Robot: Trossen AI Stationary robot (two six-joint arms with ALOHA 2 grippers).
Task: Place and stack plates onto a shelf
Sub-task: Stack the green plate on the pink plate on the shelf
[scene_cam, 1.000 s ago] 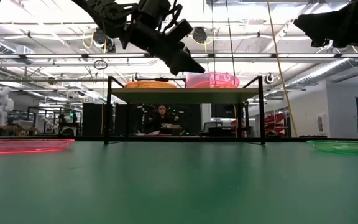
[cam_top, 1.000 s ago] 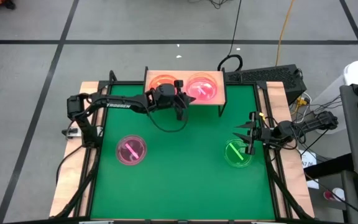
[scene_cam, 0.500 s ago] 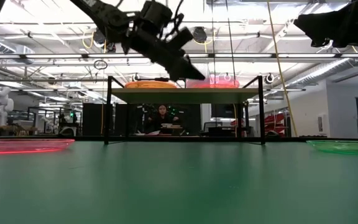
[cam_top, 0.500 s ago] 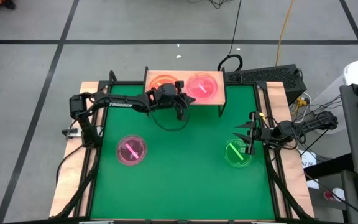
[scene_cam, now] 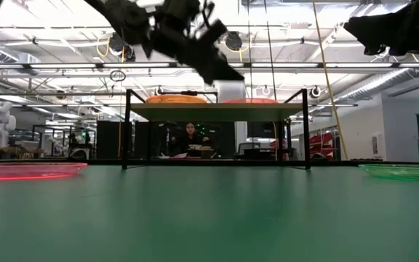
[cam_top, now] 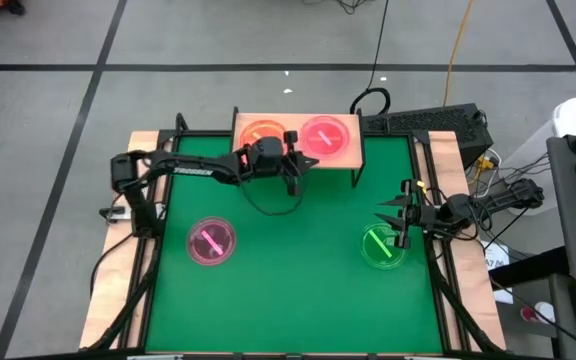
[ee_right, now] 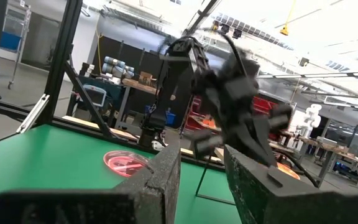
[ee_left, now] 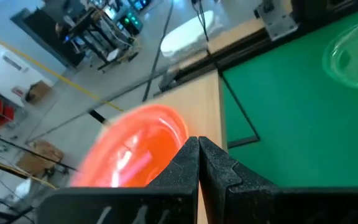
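I read the left gripper [cam_top: 295,173], fingers pressed together and empty, at the shelf [cam_top: 352,157] front edge beside the plates, so the pink plate [cam_top: 211,241] lies nearer it, while the right gripper [cam_top: 401,222], fingers parted, hovers over the green plate [cam_top: 381,247].

Open green table [cam_top: 298,270] between pink plate [cam_top: 211,241] and green plate [cam_top: 383,245]

A person [scene_cam: 188,135] is seen seated beyond the green surface [cam_top: 288,260]; a yellow cable [cam_top: 455,50] is laid across the floor [cam_top: 48,60]
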